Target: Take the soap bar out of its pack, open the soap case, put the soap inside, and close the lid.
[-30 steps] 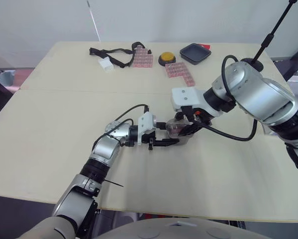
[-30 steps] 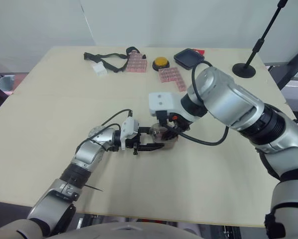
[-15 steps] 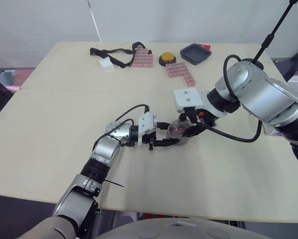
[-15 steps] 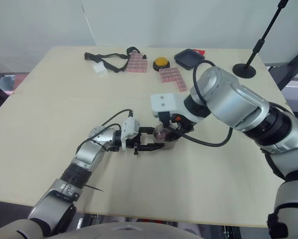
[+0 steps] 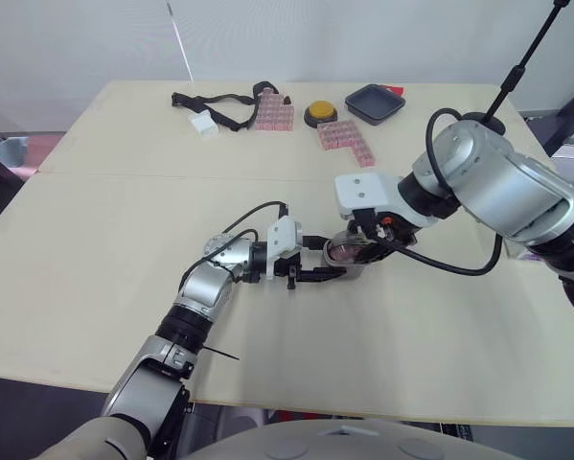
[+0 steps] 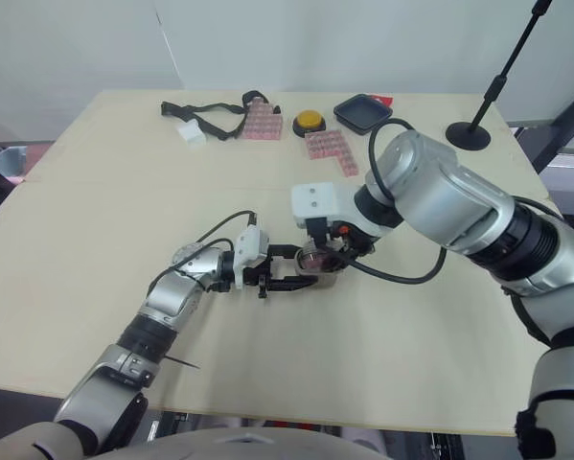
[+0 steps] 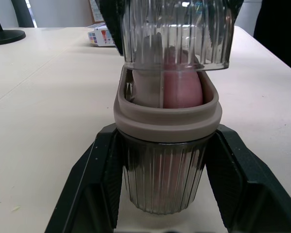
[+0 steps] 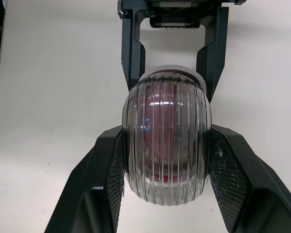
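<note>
At the middle of the surface [image 5: 124,240], the left end effector [image 7: 163,145] pinched the case base [image 7: 162,189], soap [image 7: 181,90] inside. The right end effector [image 8: 167,136], clamping the lid [image 7: 177,34], had edged over it, so closing remained.

One soap case base [image 7: 164,184]; one clear ribbed lid [image 7: 177,34]; one pink soap bar [image 7: 183,90]; two grippers, the left gripper [image 7: 164,141] and the right gripper [image 8: 167,138], each with two black fingers [image 8: 94,194]; one tabletop [image 5: 124,240]; two pink gridded packs [image 5: 275,111], the second pack [image 5: 346,140] apart from the first; one yellow button [image 5: 321,113]; one dark tray [image 5: 376,102]; one black strap [image 5: 181,99]; one small white box [image 5: 204,124]; one black stand [image 6: 470,135].
</note>
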Tool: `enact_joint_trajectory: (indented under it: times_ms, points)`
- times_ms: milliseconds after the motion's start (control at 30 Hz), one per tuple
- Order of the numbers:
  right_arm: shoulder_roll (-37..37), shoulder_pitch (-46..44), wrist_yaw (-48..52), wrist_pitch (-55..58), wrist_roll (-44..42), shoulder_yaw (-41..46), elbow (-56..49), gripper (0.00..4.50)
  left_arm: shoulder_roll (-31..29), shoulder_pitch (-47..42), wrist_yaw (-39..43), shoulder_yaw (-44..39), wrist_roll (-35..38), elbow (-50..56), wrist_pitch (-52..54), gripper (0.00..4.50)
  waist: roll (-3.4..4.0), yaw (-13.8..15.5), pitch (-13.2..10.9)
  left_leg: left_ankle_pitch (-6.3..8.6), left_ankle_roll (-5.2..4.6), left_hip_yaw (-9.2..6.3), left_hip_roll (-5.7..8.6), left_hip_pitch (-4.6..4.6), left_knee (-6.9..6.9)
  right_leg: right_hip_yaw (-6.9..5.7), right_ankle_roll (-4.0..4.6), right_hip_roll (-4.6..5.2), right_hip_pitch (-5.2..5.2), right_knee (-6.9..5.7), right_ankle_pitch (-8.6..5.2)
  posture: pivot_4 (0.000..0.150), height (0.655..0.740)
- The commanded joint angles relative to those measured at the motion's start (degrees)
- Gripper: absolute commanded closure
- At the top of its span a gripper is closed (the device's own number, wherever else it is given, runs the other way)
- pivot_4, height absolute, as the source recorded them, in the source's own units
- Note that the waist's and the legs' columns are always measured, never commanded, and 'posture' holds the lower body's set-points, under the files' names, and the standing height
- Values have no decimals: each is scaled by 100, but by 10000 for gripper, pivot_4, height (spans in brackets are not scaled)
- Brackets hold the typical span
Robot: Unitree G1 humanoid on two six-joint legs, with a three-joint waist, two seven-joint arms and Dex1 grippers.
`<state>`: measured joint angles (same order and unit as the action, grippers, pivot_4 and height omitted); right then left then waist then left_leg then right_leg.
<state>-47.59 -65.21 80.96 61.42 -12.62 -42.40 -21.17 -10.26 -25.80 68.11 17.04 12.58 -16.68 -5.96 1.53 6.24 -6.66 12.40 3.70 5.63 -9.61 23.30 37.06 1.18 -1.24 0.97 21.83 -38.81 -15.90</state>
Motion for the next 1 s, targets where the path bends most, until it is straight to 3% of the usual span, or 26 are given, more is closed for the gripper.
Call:
enact_joint_trajectory:
  times_ms: [33, 1000]
  points:
    - [99, 62, -11, 23, -23, -118, -14, 25430, -1, -51, -79, -45, 32, 190, -125, 25748, -2, 0, 1, 0, 0, 0, 0, -1, 0, 0, 0, 0, 0, -2, 0, 1500, 7400]
    - [506, 325, -305, 61, 177, -330, 301, 25430, -15, -42, -142, -32, 43, 200, -116, 25748, -35, -104, 21, -11, 11, -1, -1, -60, -8, 0, 1, 0, -50, -3, 0, 1500, 7400]
